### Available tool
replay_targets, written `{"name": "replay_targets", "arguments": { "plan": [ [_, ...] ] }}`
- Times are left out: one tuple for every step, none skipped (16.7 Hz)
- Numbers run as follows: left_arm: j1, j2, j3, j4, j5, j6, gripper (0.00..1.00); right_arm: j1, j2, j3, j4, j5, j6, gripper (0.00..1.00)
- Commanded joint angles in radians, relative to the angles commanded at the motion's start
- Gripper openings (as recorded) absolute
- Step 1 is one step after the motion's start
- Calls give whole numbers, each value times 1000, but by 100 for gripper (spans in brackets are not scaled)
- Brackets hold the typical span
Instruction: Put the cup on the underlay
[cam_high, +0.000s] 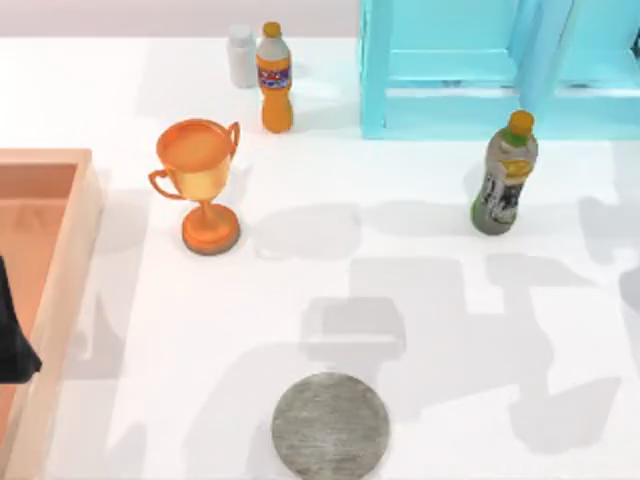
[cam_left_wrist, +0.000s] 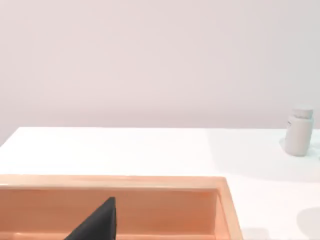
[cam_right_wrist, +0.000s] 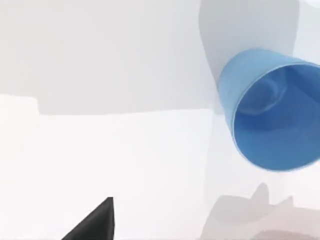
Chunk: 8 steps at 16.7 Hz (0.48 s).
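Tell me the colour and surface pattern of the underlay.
The underlay is grey with a mottled, stone-like texture, clearest in the top view.

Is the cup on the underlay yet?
No. The underlay lies bare at the table's near edge in the top view; the cup appears in the right wrist view, over white table, open mouth showing.

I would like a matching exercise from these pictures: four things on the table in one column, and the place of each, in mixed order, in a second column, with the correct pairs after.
Things:
1. underlay
2. orange trophy
3. wooden box
4. grey-labelled bottle

Places in the top view:
A. at the left edge of the table
B. at the near edge, about the middle
C. right of centre, in front of the turquoise shelf
D. left of centre, between the box and the orange bottle

Pairs: 1-B, 2-D, 3-A, 4-C
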Motion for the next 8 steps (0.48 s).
{"name": "replay_targets", "arguments": {
  "plan": [
    [0, 0, 0, 0, 0, 0, 100, -3, 35, 34, -24, -1, -35, 100],
    [0, 0, 0, 0, 0, 0, 100, -5, 61, 59, -41, -2, -60, 100],
    [0, 0, 0, 0, 0, 0, 100, -6, 77, 73, -52, -3, -75, 100],
    [0, 0, 0, 0, 0, 0, 100, -7, 82, 78, -56, -3, -80, 100],
    [0, 0, 0, 0, 0, 0, 100, -7, 82, 78, -56, -3, -80, 100],
    [0, 0, 0, 0, 0, 0, 100, -7, 82, 78, -56, -3, -80, 100],
    [0, 0, 0, 0, 0, 0, 100, -7, 82, 78, -56, -3, -80, 100],
    [0, 0, 0, 0, 0, 0, 100, -1, 79, 75, -53, -3, -79, 100]
  ]
}}
